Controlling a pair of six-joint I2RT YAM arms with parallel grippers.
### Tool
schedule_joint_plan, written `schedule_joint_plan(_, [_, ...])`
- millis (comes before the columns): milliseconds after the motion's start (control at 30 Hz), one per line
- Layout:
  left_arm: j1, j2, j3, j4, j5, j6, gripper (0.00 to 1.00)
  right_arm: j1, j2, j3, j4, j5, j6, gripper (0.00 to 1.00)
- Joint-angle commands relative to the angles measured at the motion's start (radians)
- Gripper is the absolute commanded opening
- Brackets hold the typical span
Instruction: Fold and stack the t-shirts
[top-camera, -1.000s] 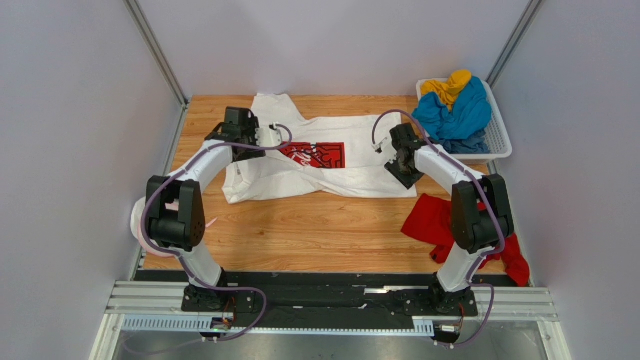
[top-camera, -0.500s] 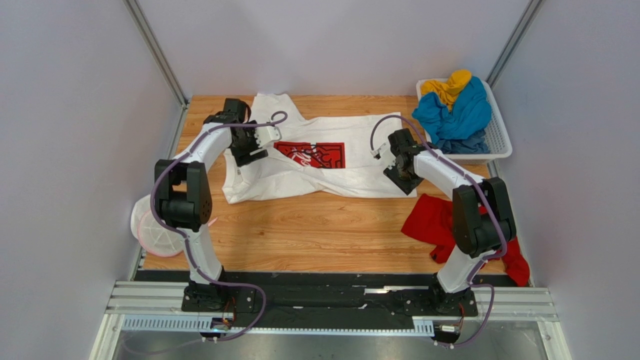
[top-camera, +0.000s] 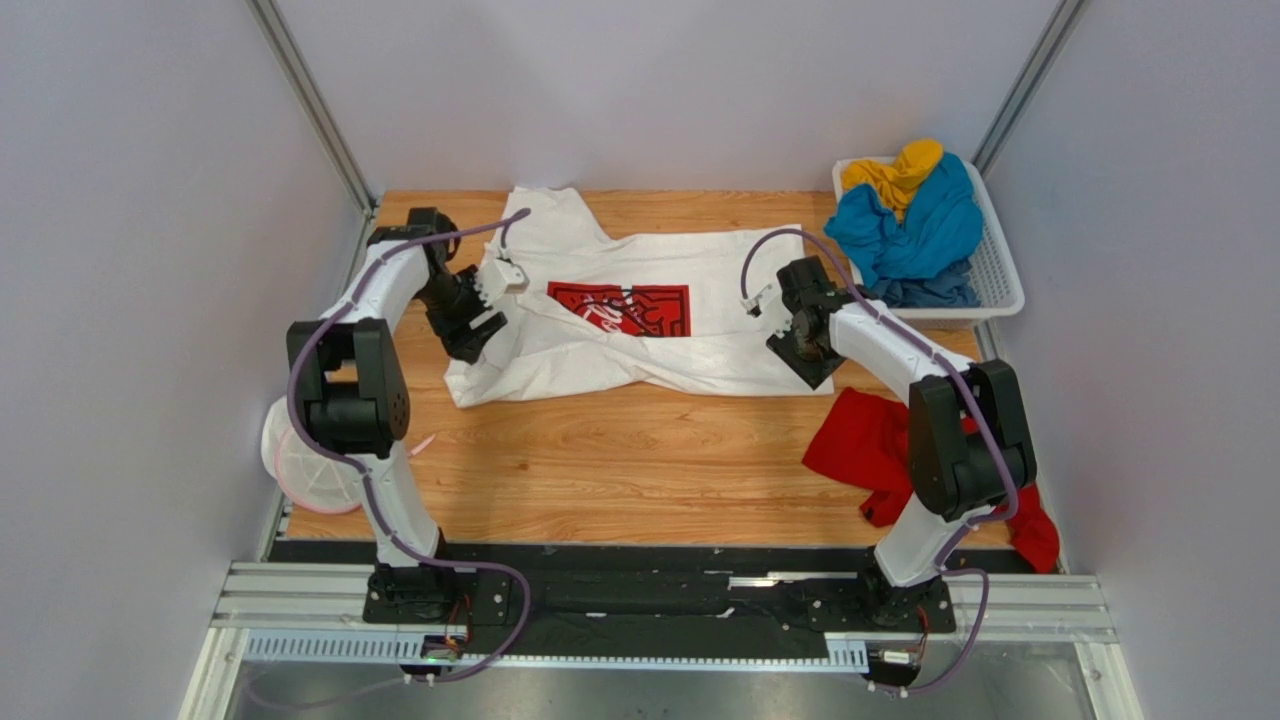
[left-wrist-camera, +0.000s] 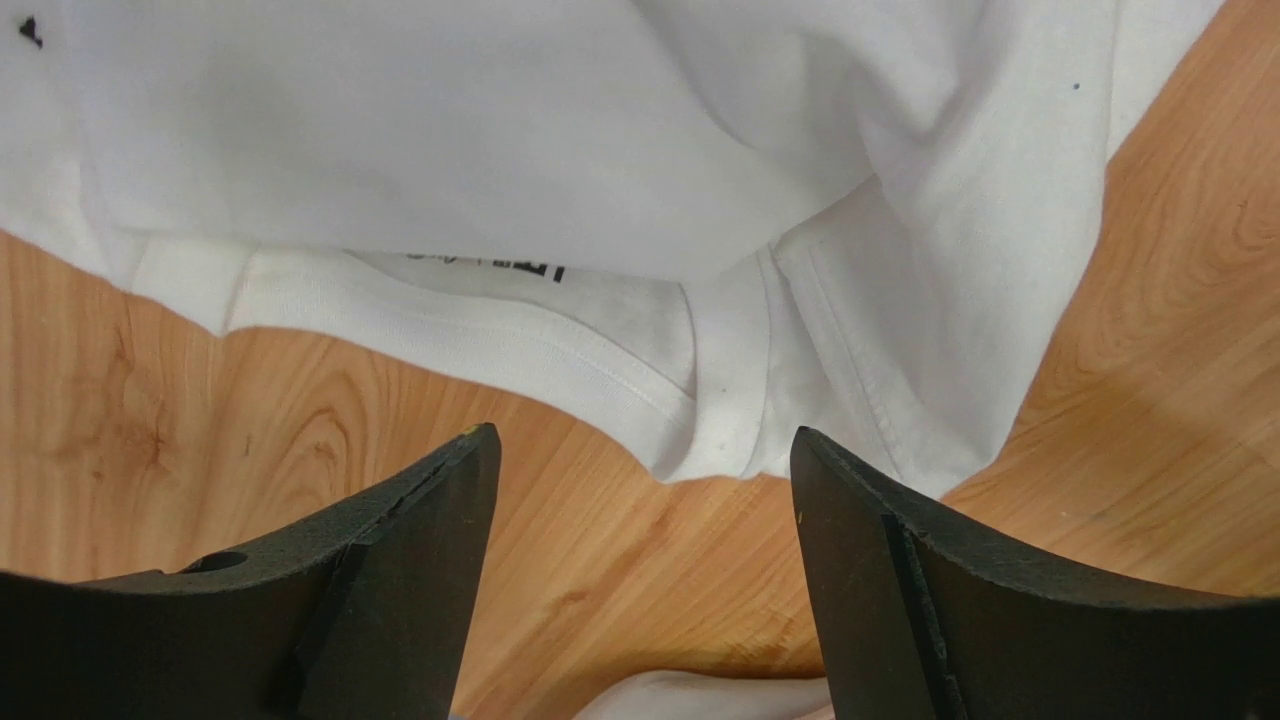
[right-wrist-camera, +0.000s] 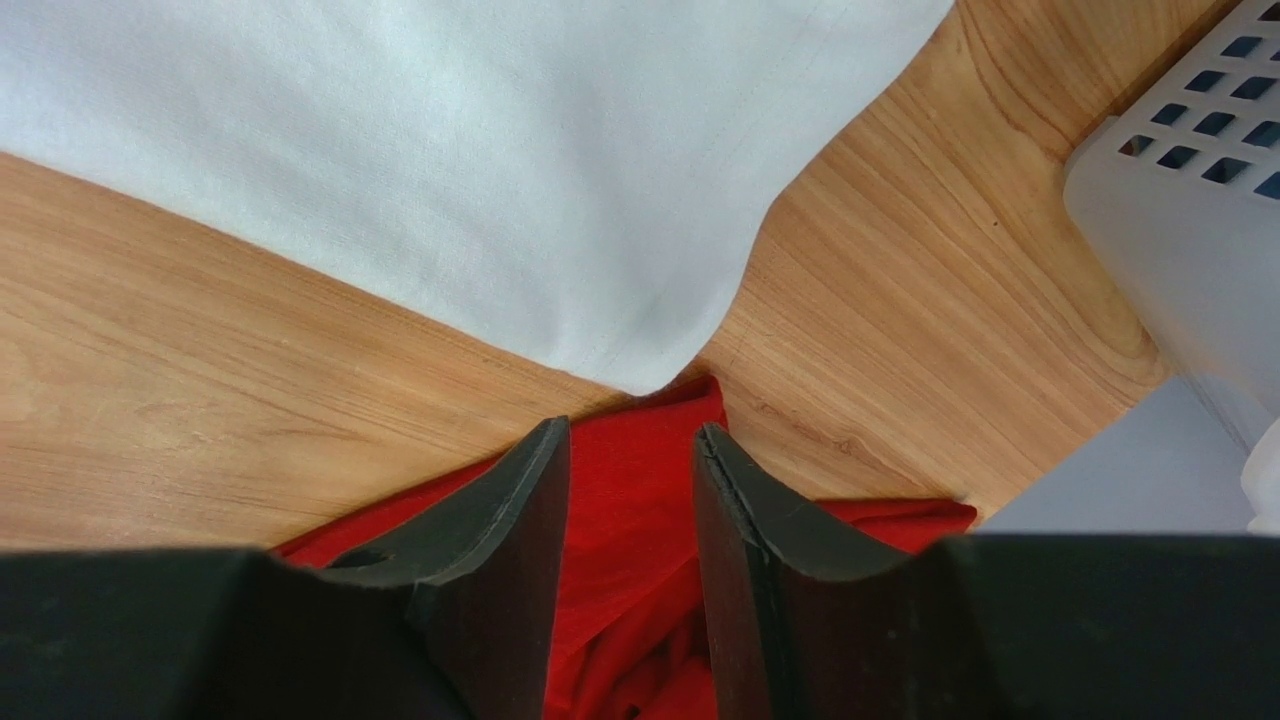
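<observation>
Two grippers, both empty. Left gripper (left-wrist-camera: 643, 450) spread wide; white t-shirt (left-wrist-camera: 451, 135) lay on table (left-wrist-camera: 181, 405), bunched hem and seam just ahead of fingertips. Right gripper (right-wrist-camera: 631, 435) narrowly parted, holding nothing; white hem corner just ahead, red t-shirt (right-wrist-camera: 631, 510) visible through gap, just beyond fingertips.

Risks, as judged:
- Left closing on bunched seam could pinch several layers and drag shirt crooked.
- Right dipping low could snag red cloth with white corner and pull both into fold.

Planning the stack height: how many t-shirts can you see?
4: white t-shirt spread mid-table, red t-shirt crumpled near the right edge, blue t-shirt and yellow t-shirt heaped in the basket. More may hide underneath.
</observation>
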Motion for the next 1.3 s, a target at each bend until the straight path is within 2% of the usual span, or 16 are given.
schedule_joint_plan(0, [0.055,0.071,0.121,-0.170,0.152,-0.032,0.79,0.009,-0.044,-0.005,0.015,-0.010,0.026,0.40])
schedule_joint_plan(367, [0.105,0.291,0.357,-0.402,0.342,-0.062,0.77,0.012,-0.052,-0.028,0.021,-0.007,0.029,0.39])
schedule_joint_plan(1000, [0.106,0.334,0.353,-0.290,0.308,-0.160,0.70,0.024,-0.067,-0.033,0.015,-0.010,0.035,0.39])
schedule_joint_plan(1267, [0.072,0.334,0.357,-0.236,0.264,-0.207,0.69,0.029,-0.063,-0.031,0.011,-0.008,0.034,0.38])
